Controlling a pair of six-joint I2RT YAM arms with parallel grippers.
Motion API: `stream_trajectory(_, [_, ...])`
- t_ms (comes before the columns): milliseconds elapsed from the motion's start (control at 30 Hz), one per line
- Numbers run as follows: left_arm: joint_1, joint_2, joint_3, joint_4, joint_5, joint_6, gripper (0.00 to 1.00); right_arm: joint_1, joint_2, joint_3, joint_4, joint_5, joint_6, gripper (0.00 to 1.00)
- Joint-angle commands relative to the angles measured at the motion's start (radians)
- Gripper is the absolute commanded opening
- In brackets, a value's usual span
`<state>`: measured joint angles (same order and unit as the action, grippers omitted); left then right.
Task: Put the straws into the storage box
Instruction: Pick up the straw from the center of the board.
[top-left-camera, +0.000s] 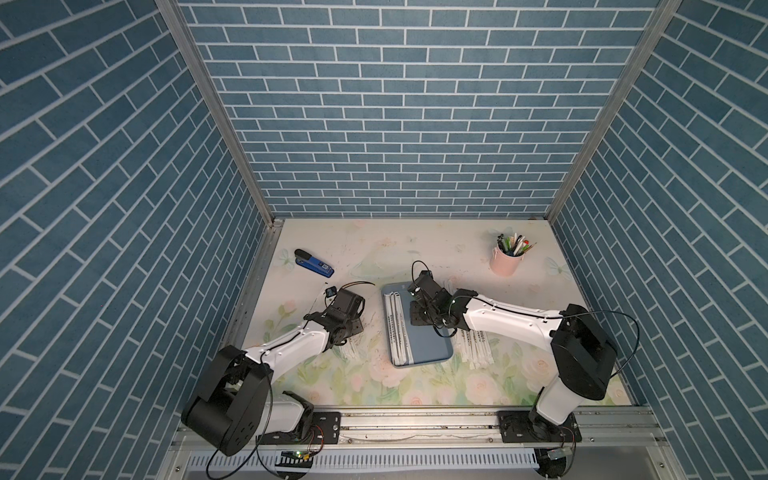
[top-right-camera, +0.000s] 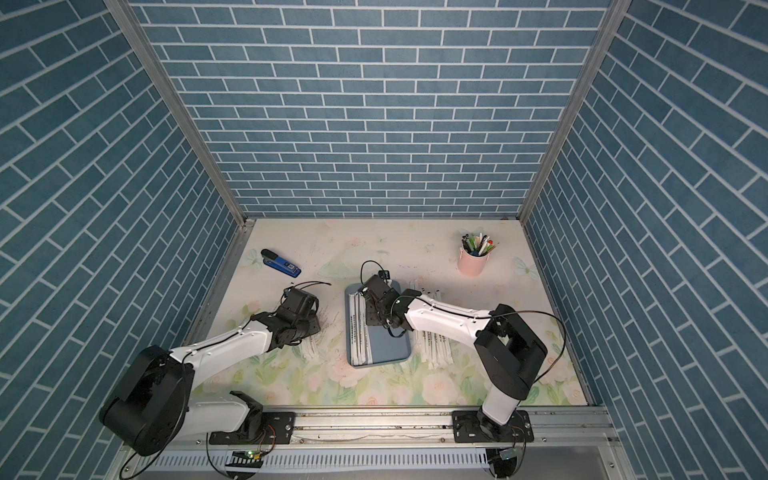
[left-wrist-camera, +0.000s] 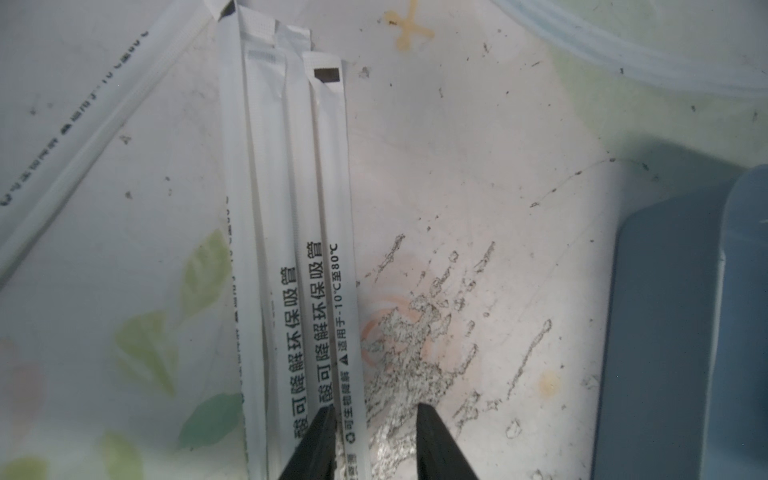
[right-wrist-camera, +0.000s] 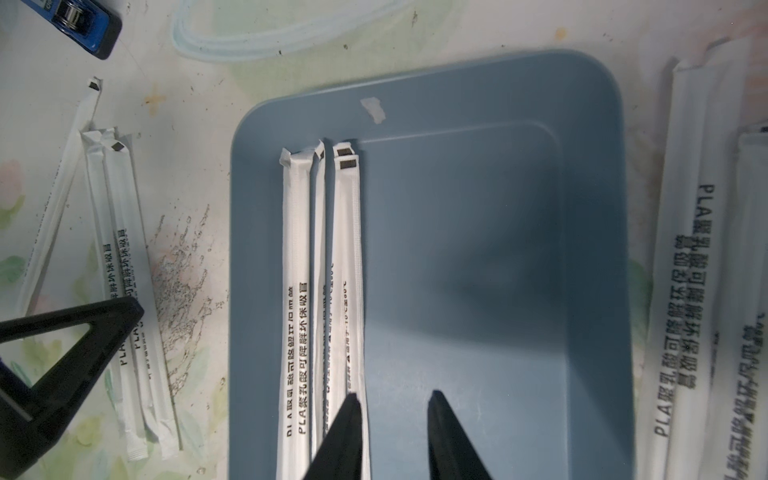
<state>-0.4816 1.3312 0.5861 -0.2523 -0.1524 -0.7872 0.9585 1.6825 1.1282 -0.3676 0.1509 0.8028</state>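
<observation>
Well to the left of the storage box (top-left-camera: 430, 347), beyond its far end, lay the stapler (top-left-camera: 314, 262). Closer in, just off the box's left rim, a small bundle of straws (left-wrist-camera: 324, 208) lay on the table (top-left-camera: 374, 386), and my left gripper (left-wrist-camera: 374, 409) hung low over them. My fingers (left-wrist-camera: 440, 444) there were released, spread apart and grasping nothing. One tip sat over the bundle, the outermost straw ran into the gap right beside it, and bare table showed between that straw and the other tip. Inside the box, several more straws lay lengthwise along its left wall. My right gripper (right-wrist-camera: 394, 395) hovered over the box, also released and empty. Those straws lay just beside one fingertip, and only bare box floor showed in the gap. Right of the box, another pile of straws lay on the table, partly under my right arm (top-left-camera: 511, 320). Farther right of the box, beyond its far end, stood the pink cup (top-left-camera: 505, 262) of pens.
</observation>
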Motion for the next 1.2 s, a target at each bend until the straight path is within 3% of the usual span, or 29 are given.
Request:
stream_trajectory(0, [0.008,0.02,0.021,0.007,0.0,0.02,0.36,-0.007,-0.038,-0.013,0.012,0.015,-0.037,0.29])
stream_trajectory(433, [0.007,0.066,0.023,0.02,-0.01,0.024,0.32,-0.016,-0.032,-0.017,0.012,0.011,-0.039,0.27])
stream_trajectory(1167, [0.0,0.145,0.03,0.064,0.01,0.024,0.17,-0.016,-0.029,0.0,0.007,0.019,-0.048,0.25])
